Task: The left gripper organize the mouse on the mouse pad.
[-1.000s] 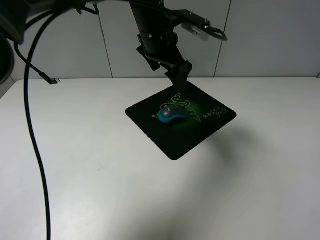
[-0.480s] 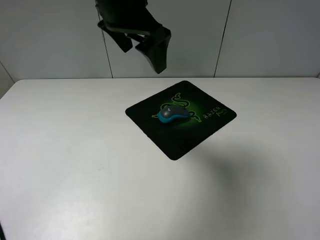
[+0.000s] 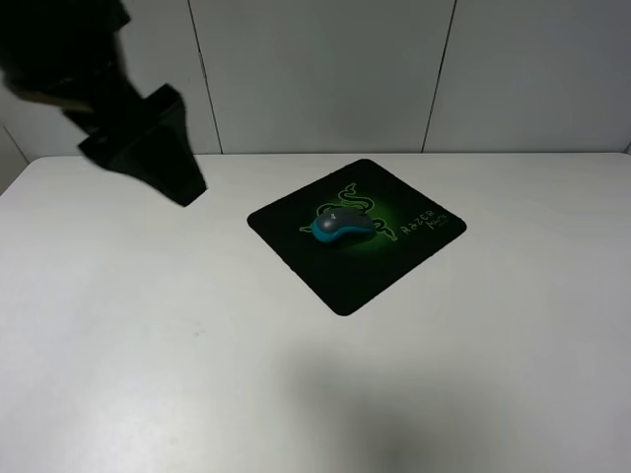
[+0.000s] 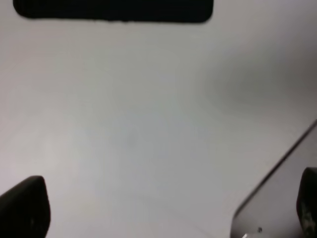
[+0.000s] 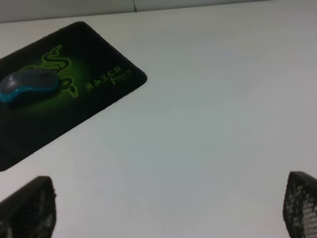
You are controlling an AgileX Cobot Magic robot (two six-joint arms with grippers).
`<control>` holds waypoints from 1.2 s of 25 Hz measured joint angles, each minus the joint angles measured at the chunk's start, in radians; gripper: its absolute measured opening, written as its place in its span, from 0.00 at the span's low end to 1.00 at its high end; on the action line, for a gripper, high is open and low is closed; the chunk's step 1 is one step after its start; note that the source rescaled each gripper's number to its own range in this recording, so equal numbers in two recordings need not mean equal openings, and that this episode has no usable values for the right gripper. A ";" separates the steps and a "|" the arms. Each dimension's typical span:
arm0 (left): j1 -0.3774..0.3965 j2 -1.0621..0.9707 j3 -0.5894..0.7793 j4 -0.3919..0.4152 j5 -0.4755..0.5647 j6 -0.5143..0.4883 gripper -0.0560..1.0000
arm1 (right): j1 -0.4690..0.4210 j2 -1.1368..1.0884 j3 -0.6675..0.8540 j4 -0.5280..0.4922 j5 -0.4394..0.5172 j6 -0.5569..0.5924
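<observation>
Left gripper, a blurred black jointed arm end, sits high at the upper left of the overhead view, over the bare white tabletop and well apart from the pad. From overhead it reads only as a dark wedge, fingers not separable. Its own wrist camera shows two dark fingertips at opposite edges of the picture with white table between them, so the jaws stand wide, nothing held. A grey slab edge cuts the corner of that wrist view; cannot tell what it is.

Small oval computer mouse, dark grey top with teal-blue sides, lies on the thin black square mouse pad with rounded corners, on top of the glowing green snake logo, roughly mid-pad, slightly toward the back-left corner. Green "RAZER" lettering sits just beside the mouse toward the pad's right corner. Pad lies flat, turned diamond-wise, near the centre-back of the table. Grey panelled wall behind.

Right gripper is not visible overhead. Its wrist view shows two black mesh-textured fingertips far apart at the picture's corners, open wide, empty, above white table. Same view catches the mouse resting on the pad, well apart from those fingertips.
</observation>
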 joint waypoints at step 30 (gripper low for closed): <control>0.470 -1.118 0.773 0.014 -0.076 -0.104 1.00 | 0.000 0.000 0.000 0.001 0.000 0.000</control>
